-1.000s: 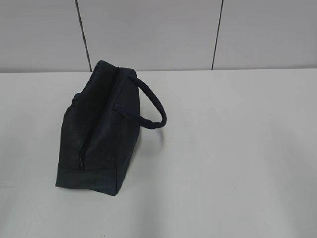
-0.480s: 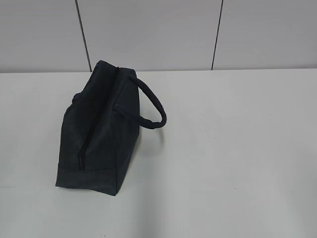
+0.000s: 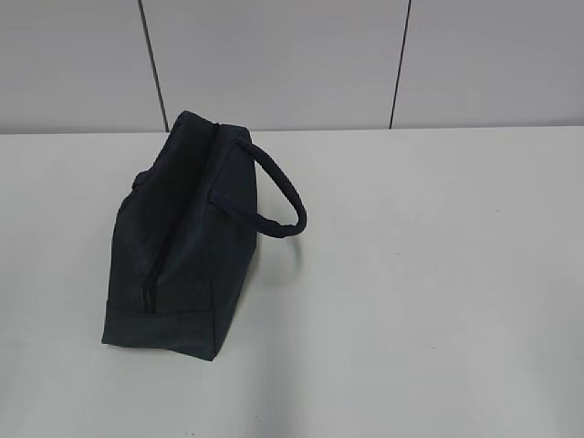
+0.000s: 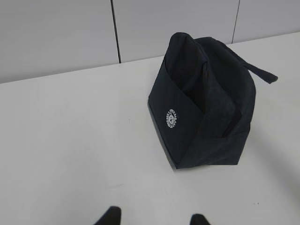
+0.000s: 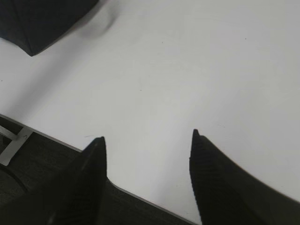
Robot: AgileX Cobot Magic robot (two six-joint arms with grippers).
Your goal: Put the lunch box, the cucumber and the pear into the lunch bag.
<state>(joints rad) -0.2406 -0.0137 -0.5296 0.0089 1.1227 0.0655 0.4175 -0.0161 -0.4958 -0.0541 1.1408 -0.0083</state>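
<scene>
Lunch bag (image 3: 178,242) sits on table (image 3: 438,292), left of centre in ext view, long axis w/ zipper running near-to-far, strap handle (image 3: 278,196) arching right. Left gripper (image 4: 152,216) nearer, bag ahead and right of it; jaws partly apart, empty. Right gripper (image 5: 147,140) wide, empty, by near table edge. Lunch box, cucumber, pear not visible. Plenty open room right of bag.

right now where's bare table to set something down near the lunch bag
Bare table spans everything right of the lunch bag, up to the back wall. A narrower bare strip lies in front of the bag. Only crowding: its strap handle looping rightward.
</scene>
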